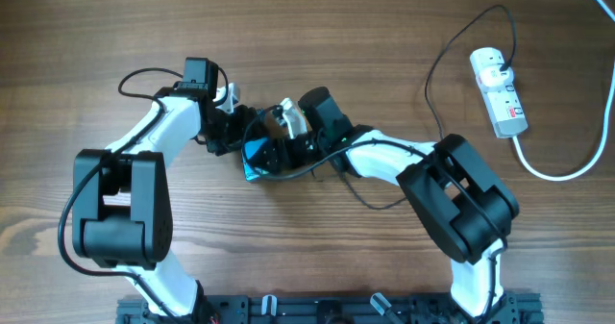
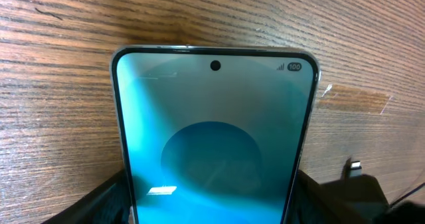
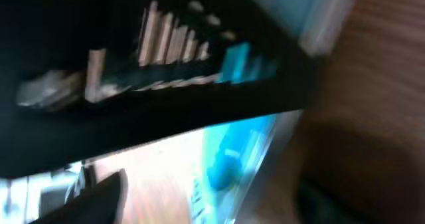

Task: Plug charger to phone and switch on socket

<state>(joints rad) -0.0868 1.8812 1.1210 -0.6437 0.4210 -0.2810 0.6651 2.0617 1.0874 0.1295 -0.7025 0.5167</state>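
I looked down on a brown wooden table (image 1: 96,36), where both arms folded in to meet near its middle. The left gripper (image 1: 233,137) appeared clamped on the long edges of a flat rectangular teal-screened phone (image 2: 212,137), mid-table. The right gripper (image 1: 288,139) crowded the phone's other side. Its own view was a blur, but its jaws were still parted. A white elongated power-strip socket (image 1: 500,93) lay well apart on the right. A long thin black charger cable (image 1: 430,82) trailed from it toward the phone.

I judged the plugging-in step was yet to come, and that next the right gripper needed to close on the phone. The phone's long axis ran along the left gripper's reach, with its camera-hole end pointing away from that wrist.
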